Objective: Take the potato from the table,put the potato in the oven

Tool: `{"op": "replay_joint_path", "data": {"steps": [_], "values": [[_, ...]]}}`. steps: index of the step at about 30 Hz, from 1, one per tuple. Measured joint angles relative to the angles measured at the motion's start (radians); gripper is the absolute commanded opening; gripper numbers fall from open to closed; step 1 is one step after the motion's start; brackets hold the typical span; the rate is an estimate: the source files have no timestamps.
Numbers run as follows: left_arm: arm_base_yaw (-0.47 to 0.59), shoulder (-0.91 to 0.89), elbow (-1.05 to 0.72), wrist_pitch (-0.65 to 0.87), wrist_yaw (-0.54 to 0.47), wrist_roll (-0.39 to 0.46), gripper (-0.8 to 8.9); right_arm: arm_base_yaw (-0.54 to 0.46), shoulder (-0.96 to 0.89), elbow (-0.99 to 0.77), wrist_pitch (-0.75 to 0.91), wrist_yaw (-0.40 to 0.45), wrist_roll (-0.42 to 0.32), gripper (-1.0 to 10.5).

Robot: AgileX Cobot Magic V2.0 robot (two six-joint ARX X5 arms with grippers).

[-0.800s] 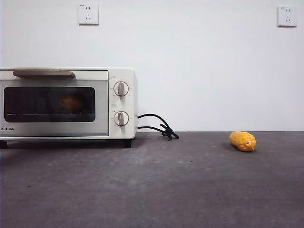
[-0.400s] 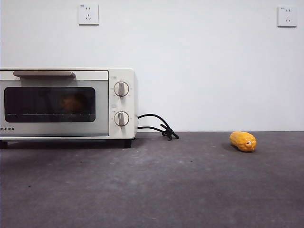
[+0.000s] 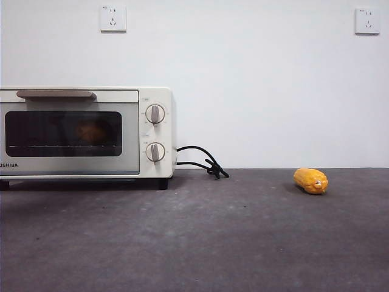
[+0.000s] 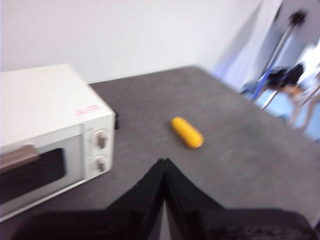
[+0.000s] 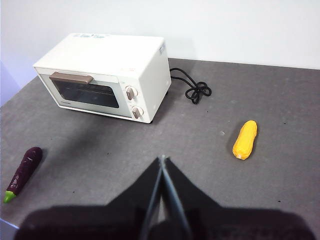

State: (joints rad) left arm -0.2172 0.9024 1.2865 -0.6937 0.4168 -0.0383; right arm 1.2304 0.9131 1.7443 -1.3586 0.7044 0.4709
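A: What sort of place is this?
B: A lab or studio: behind the oven (image 3: 85,132) rises a bare white wall with two sockets (image 3: 113,18), and blurred tripod stands (image 4: 280,70) beyond the table (image 3: 231,243).

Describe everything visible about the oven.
The oven is a cream-white boxy toaster oven standing upright on the dark grey table, toward one end and near the wall. Its dark glass door is shut, with a brownish bar handle along the top. Through the glass a dim orange-brown round shape, the potato, rests on the rack. Two round knobs sit one above the other beside the door. A black cord trails from behind onto the table. No gripper touches it.
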Motion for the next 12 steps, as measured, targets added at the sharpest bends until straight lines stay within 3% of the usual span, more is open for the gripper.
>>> {"op": "replay_joint_path", "data": {"steps": [6,12], "values": [[0.045,0.023,-0.012,-0.031,-0.119,0.258,-0.04,0.0,0.0,0.0,0.0,0.002,0.0,0.0],[0.118,-0.137,-0.237,0.114,-0.126,0.338,-0.04,0.0,0.0,0.0,0.0,0.002,0.0,0.0]]}}
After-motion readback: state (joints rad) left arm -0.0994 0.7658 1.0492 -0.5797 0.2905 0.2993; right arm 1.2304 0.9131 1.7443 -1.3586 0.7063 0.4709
